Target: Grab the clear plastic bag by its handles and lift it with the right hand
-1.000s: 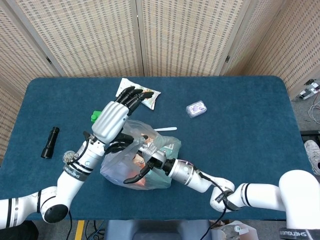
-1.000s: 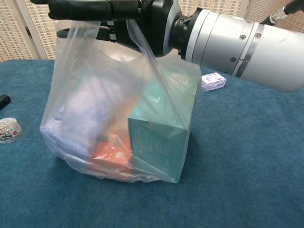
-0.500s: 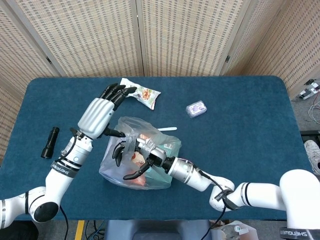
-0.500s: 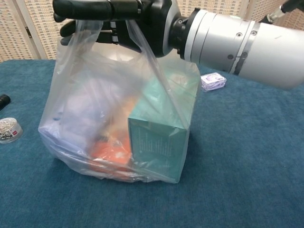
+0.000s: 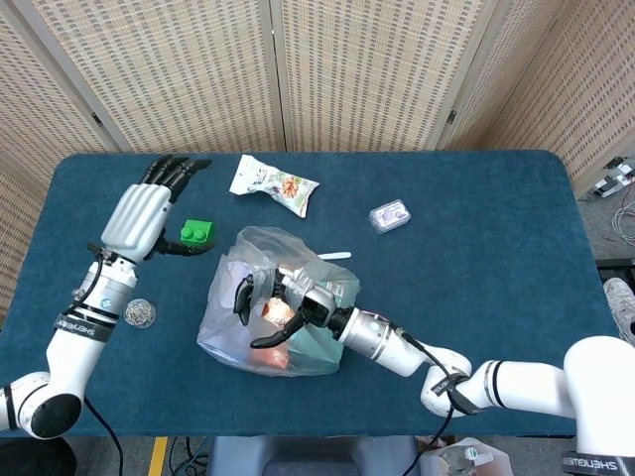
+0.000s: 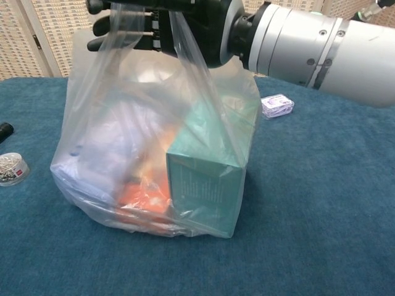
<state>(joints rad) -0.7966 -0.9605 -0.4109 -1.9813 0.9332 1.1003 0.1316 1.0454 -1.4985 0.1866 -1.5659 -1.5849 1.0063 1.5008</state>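
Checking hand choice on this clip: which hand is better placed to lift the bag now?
Right. The right hand already grips the clear plastic bag by its handles, while the left hand is open, off to the side near the green block.

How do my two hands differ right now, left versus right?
The left hand holds nothing, fingers spread, up beside the green block, apart from the clear plastic bag. The right hand is hooked through the bag's handles, which run taut up from the bag to the hand. The left shows a silver back; the right, mostly dark fingers. The bag's bottom sits on the table.
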